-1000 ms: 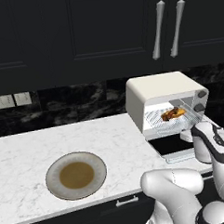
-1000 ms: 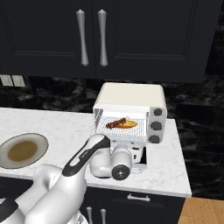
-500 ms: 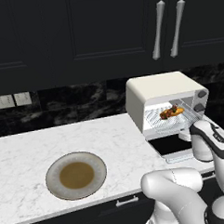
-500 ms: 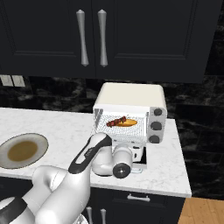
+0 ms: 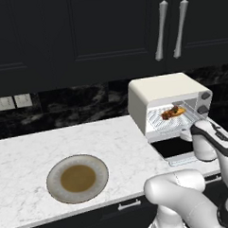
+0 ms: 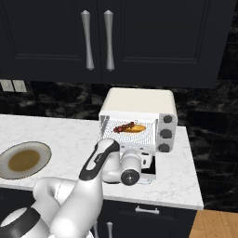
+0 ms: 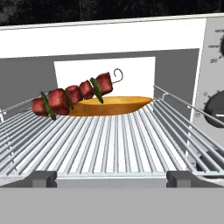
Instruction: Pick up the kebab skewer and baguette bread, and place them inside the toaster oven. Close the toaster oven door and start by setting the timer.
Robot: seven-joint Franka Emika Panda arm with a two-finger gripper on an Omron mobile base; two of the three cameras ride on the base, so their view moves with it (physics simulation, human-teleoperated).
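Observation:
The cream-white toaster oven (image 5: 167, 90) (image 6: 139, 100) stands on the counter with its door (image 5: 171, 149) folded down flat. On its wire rack (image 7: 109, 144) lie the kebab skewer (image 7: 74, 95) (image 6: 123, 127), with red and green chunks, and behind it the golden baguette bread (image 7: 114, 105) (image 6: 138, 128). My gripper (image 7: 112, 177) is open and empty. It hovers over the lowered door just in front of the rack, pointing into the oven. Its hand (image 5: 204, 140) (image 6: 132, 166) is level with the oven's opening.
Dark knobs (image 7: 215, 109) (image 6: 163, 134) sit on the oven's right panel. A plate (image 5: 54, 179) (image 6: 44, 151) with a brown centre rests on the white marble counter (image 5: 28, 153) to the left. Dark cabinets with silver handles (image 5: 170, 30) hang above.
The hand has edged slightly toward the oven front and the arm's elbow has shifted. The skewer and the bread have moved a little deeper into the oven; the door has not moved.

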